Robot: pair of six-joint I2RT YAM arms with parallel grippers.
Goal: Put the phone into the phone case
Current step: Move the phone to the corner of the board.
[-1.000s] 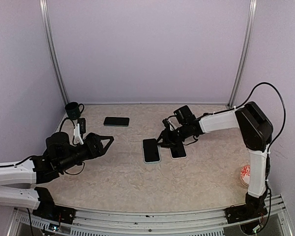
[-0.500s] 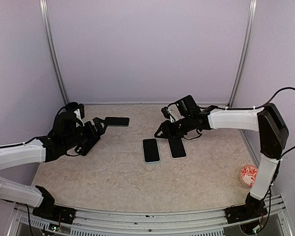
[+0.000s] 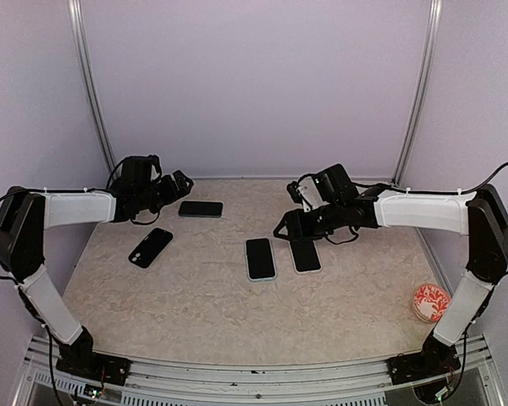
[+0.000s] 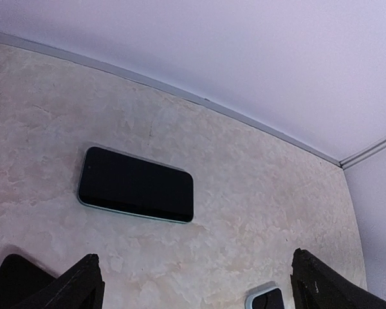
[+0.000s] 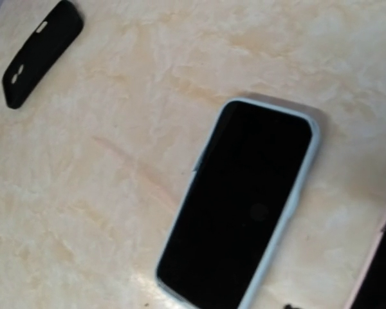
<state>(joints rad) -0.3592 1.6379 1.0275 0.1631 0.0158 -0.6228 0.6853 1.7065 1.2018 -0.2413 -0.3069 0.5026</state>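
Observation:
A bare dark phone (image 3: 201, 208) with a greenish edge lies flat at the back left, also seen in the left wrist view (image 4: 135, 193). My left gripper (image 3: 182, 183) hovers just left of it, open and empty (image 4: 194, 257). An empty black phone case (image 3: 150, 247) lies nearer on the left and shows small in the right wrist view (image 5: 42, 51). At mid-table lies a phone in a light-blue case (image 3: 260, 258) (image 5: 244, 206), with a second, pink-edged phone (image 3: 305, 254) beside it. My right gripper (image 3: 284, 228) hangs above their far ends; its fingers are hard to make out.
A small red-and-white round object (image 3: 430, 302) sits near the right front. Walls with metal corner posts (image 3: 91, 93) close in the back and sides. The right arm's cable (image 3: 339, 239) hangs near the pink-edged phone.
My left arm has swung from the near left to the back left, uncovering the black case. My right gripper has lifted off the pink-edged phone and drawn back.

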